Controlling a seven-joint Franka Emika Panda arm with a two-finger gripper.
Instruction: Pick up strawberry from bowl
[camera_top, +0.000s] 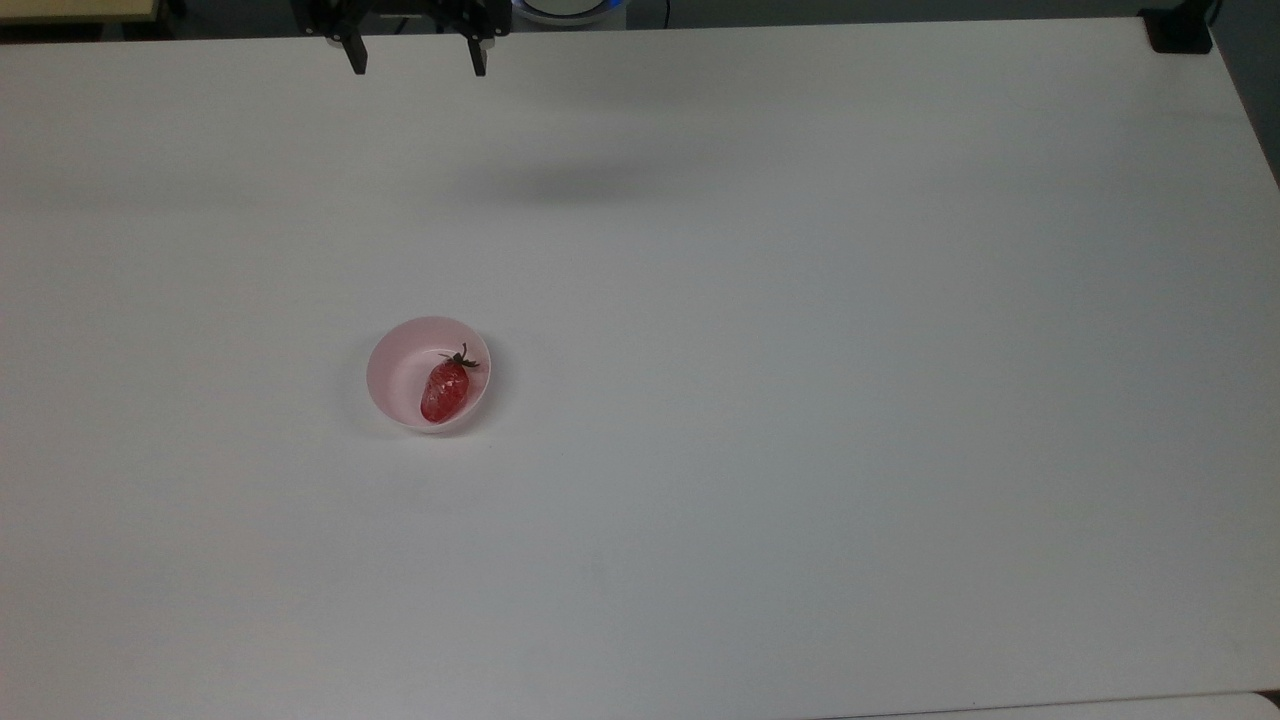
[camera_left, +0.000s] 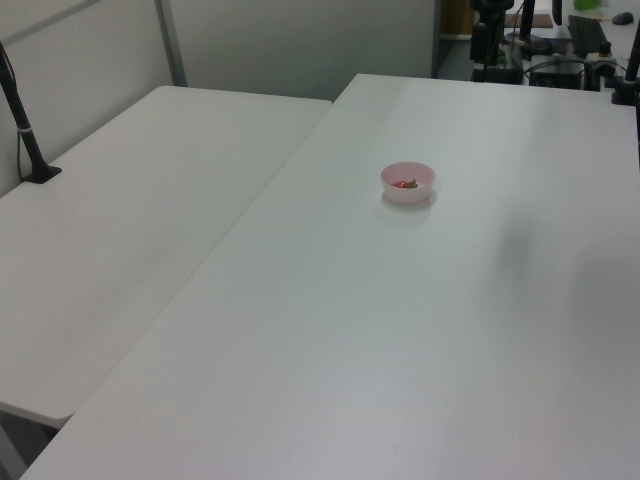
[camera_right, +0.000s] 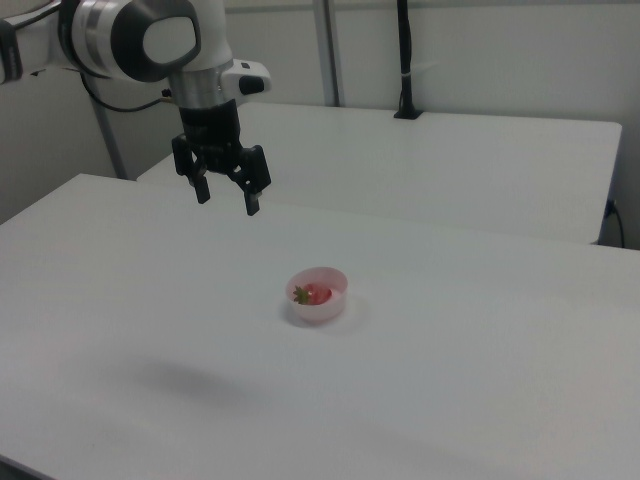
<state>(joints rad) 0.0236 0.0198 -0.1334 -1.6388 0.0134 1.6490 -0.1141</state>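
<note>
A pale pink bowl (camera_top: 400, 362) (camera_left: 408, 183) (camera_right: 331, 301) stands on the white table. Inside it lies a glossy red strawberry (camera_top: 445, 389) (camera_left: 404, 183) (camera_right: 314, 294) with a dark green stem cap. In the top view the cap points up and to the right. My gripper (camera_top: 416, 66) (camera_right: 226, 201) hangs open and empty high above the table. In the top view it sits at the upper edge, far above the bowl. In the right view it is up and to the left of the bowl, well apart from it.
A second white table (camera_left: 130, 220) (camera_right: 450, 160) adjoins this one. A black post on a clamp (camera_left: 22, 120) (camera_right: 405, 60) stands on it. A black clamp (camera_top: 1178, 30) sits at the top view's upper right corner. The arm's shadow (camera_top: 560, 185) falls on the table.
</note>
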